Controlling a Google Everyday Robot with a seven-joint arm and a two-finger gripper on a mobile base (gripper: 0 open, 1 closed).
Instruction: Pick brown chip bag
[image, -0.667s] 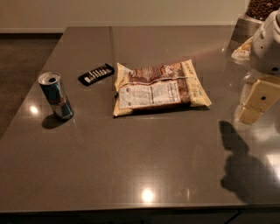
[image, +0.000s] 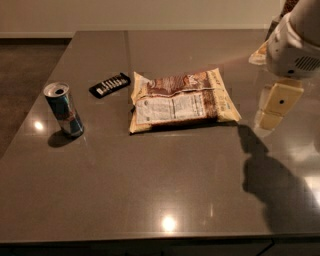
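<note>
Nothing readable, brown and cream crinkly chip bag (image: 182, 100), label print illegible, blue-silver drink can (image: 63, 110) at nine o'clock, brand illegible, cream two-finger gripper (image: 272, 112) at three o'clock.

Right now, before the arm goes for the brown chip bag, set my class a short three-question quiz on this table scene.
1. True or false: the pincer is touching the brown chip bag.
2. Fill in: the drink can on the left of the table stands ____.
3. Which thing lies closest to the bag's far left corner? A) the drink can B) the black bar C) the pincer
Key: 1 false, it hangs apart from the bag, to its right. 2 upright. 3 B.
</note>
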